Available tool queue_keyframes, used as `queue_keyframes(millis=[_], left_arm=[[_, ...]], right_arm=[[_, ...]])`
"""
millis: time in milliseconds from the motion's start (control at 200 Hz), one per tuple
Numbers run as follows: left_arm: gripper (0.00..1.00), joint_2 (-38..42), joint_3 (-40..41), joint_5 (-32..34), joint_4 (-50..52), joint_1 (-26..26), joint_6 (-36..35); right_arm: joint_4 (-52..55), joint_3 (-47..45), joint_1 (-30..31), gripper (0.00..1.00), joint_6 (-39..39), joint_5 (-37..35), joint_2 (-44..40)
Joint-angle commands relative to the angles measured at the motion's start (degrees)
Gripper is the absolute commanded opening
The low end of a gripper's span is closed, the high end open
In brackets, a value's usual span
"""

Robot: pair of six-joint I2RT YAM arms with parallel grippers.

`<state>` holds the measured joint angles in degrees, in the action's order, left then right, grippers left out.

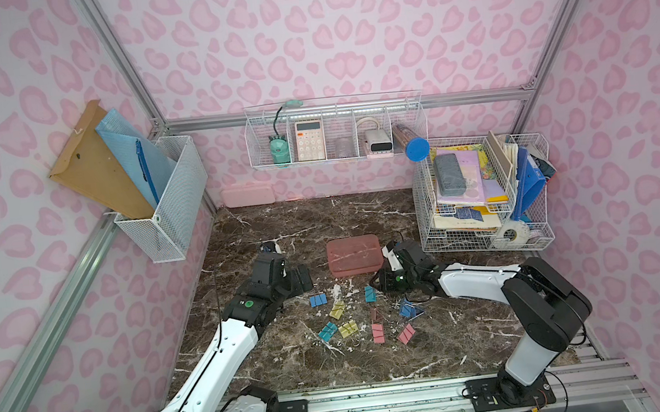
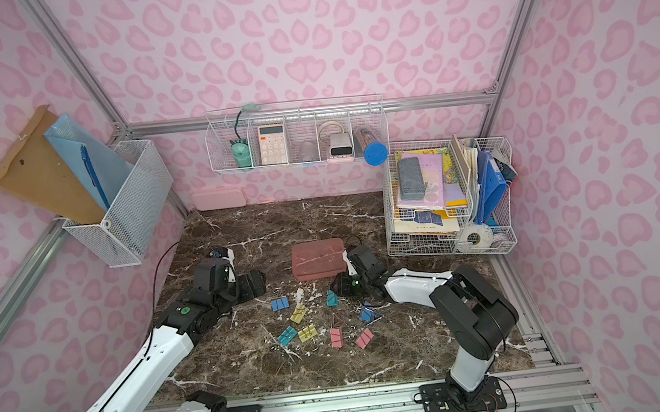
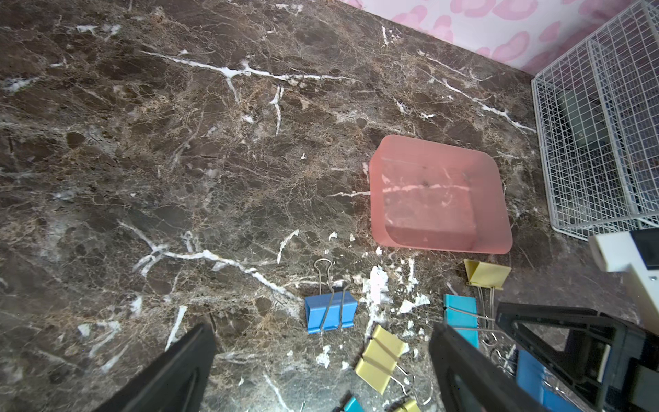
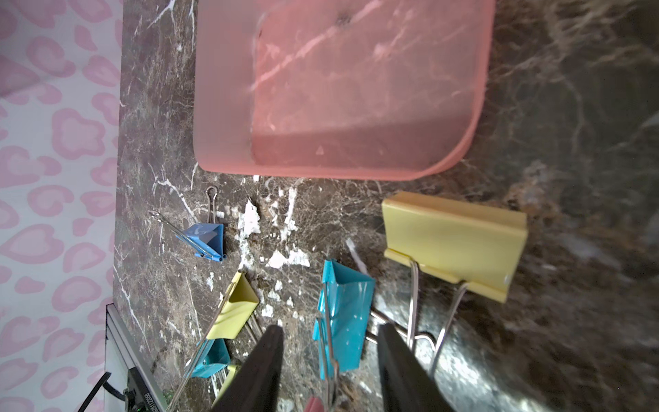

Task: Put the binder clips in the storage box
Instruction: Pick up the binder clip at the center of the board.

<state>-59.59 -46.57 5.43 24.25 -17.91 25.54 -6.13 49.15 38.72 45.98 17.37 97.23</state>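
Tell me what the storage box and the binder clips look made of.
The storage box looks like translucent matte plastic: the tabletop veins show through its floor. The binder clips seem to be painted folded sheet metal, with bare shiny wire handles.

The dark marble worktop carries white flakes near its centre. At 11 o'clock a pale pink closed case lies by the back wall. At 12 o'clock a wire rack hangs on that wall, with a teal lamp and a calculator inside. At 2 o'clock stands a wire basket with a grey case, a blue binder and a tape roll. At 10 o'clock a mesh bin holds a brown envelope and a blue folder.
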Motion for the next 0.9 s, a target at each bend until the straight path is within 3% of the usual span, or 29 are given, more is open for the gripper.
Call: queue_keyframes(millis=[0,110,505,896], left_arm=[[0.99,0.34,0.24,-0.16,-0.6,0.07,0.12],[0.99,0.52,0.4,-0.16,-0.6,0.07,0.12],[0.99,0.34,0.32,-0.07,-0.61,0.05,0.11],[0.99,0.64,0.33,0.09,-0.17,0.04,-0.21]], right_arm=[[-1.47,0.34,0.31,0.3,0.08,1.01,0.18],[-1.2,0.33,0.66,0.21,0.08,0.69,0.08],[-0.44,-1.33,1.36,0.23,0.0,0.09,-1.62],[0.34,-1.08,2.17,0.07,-0.51,-0.77,-1.62]])
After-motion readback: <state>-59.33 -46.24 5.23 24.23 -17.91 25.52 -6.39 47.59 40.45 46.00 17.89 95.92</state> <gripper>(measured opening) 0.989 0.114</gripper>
